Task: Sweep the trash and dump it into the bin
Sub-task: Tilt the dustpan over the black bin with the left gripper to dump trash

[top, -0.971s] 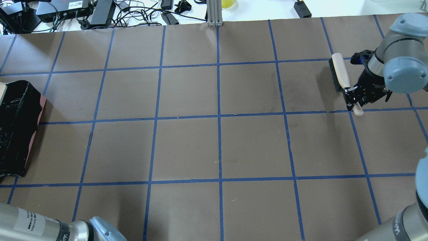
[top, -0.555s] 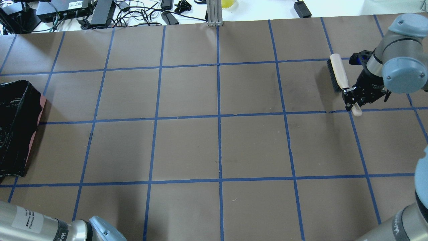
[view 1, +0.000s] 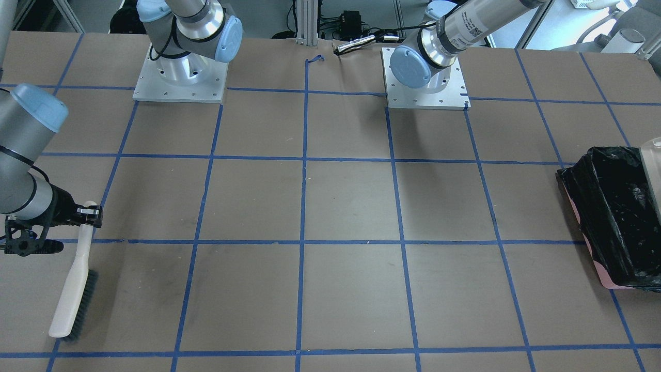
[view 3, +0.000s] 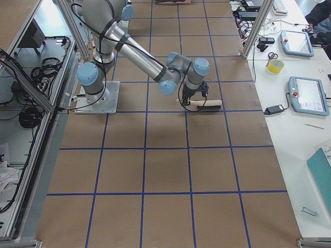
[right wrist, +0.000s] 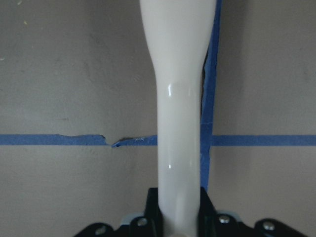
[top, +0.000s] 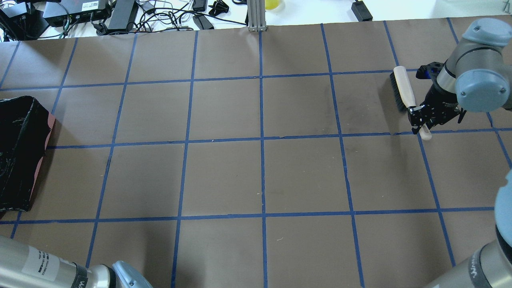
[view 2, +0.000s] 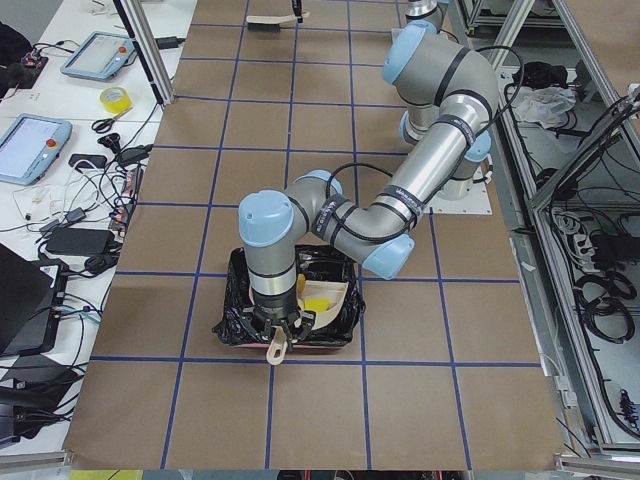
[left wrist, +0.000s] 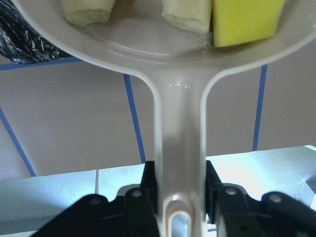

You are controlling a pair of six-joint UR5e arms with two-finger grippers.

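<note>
Our left jaws are clamped on the dustpan (left wrist: 180, 98), squeezing its beige handle from both sides near the hanging-slot end. That is putting the pan out ahead of the wrist, where a turn of the wrist can tip it. Inside the pan, the trash is lying close against the back wall by the handle. We are seeing the yellow sponge wedge (left wrist: 247, 19) and two pale cream ends (left wrist: 185, 15), which are probably one crescent slice. The amber lump is also showing to us.

We are holding the pan directly over the bin (view 2: 232, 310), within the outline of its black liner. Whatever slides out should therefore be falling into the bin rather than onto the worktop (top: 260, 180). Because the pieces are sitting at the handle end, we are judging that the dump is not yet done. The pan's mouth needs tilting down into the bin.

Our right jaws are clamped on the hand brush (top: 404, 88), gripping it near the end of its handle. We are holding it at the end of the worktop farthest from the bin, with its bristles facing the bin's side. We are reading this as the brush parked out of the left arm's way, its sweeping apparently done.
</note>
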